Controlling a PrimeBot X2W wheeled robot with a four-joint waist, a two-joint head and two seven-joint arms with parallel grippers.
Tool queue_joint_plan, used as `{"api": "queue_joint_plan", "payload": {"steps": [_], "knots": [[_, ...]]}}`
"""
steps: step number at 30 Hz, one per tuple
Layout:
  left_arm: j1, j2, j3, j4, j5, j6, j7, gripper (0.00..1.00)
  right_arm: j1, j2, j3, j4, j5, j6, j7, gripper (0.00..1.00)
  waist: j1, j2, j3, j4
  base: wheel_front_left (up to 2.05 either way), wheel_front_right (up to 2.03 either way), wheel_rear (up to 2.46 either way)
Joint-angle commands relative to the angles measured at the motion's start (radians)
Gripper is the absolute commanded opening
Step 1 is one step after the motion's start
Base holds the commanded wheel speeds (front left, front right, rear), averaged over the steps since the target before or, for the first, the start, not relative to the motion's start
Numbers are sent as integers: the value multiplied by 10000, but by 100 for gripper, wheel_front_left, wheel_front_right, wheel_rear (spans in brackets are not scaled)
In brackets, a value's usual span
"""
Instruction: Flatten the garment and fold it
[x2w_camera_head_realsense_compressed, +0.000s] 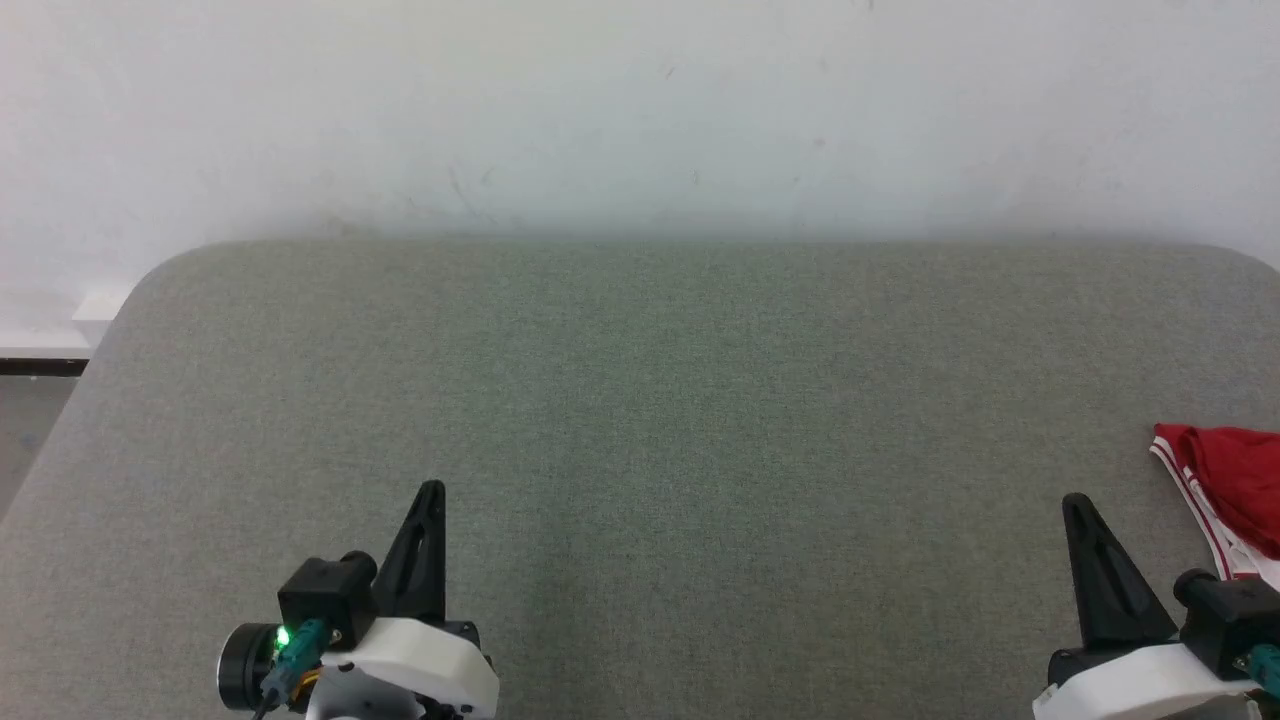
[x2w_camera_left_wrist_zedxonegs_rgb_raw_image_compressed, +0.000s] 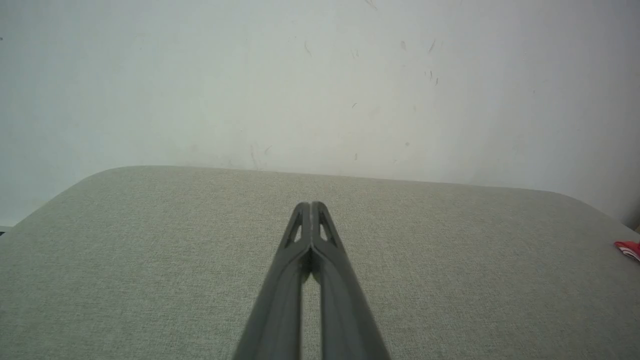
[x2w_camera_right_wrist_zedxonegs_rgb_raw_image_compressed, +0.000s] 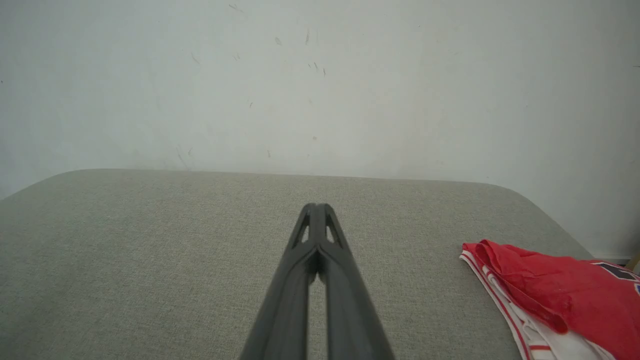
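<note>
Over the grey surface (x2w_camera_head_realsense_compressed: 640, 400), left pincer (x2w_camera_left_wrist_zedxonegs_rgb_raw_image_compressed: 311, 205) and right pincer (x2w_camera_right_wrist_zedxonegs_rgb_raw_image_compressed: 315, 206) each pressed together.
Near the right pincer but apart, crumpled red jersey T-shirt (x2w_camera_right_wrist_zedxonegs_rgb_raw_image_compressed: 550, 295) with striped white trim at the surface's right edge; beyond, scuffed white wall (x2w_camera_head_realsense_compressed: 640, 100).

You see the garment (x2w_camera_right_wrist_zedxonegs_rgb_raw_image_compressed: 565, 295) lying crumpled, not flat, at the right side of the grey cloth-covered surface (x2w_camera_head_realsense_compressed: 640, 400). Its red body is bunched in soft folds on top. Under it a white part shows, with red-and-white striped trim running along the left edge of the heap. A small piece of black print with white outline shows at the far right. The picture edges cut off the rest.
</note>
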Motion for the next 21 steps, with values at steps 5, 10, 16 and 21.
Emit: {"api": "queue_joint_plan", "payload": {"steps": [5, 10, 16, 21], "knots": [[6, -95, 159, -141, 239, -92, 158, 0, -261, 17, 96, 86, -155, -7, 71, 0, 0, 0, 33, -49, 0, 0, 0], [7, -133, 249, -207, 370, -124, 260, 0, -345, 19, 144, 128, -208, -8, 131, 0, 0, 0, 60, -92, 0, 0, 0], [8, -180, 356, -286, 525, -162, 381, 0, -445, 22, 201, 179, -272, -9, 203, 0, 0, 0, 92, -144, 0, 0, 0], [8, -219, 445, -351, 655, -194, 483, 0, -529, 24, 250, 221, -325, -10, 263, 0, 0, 0, 119, -186, 0, 0, 0]]}}
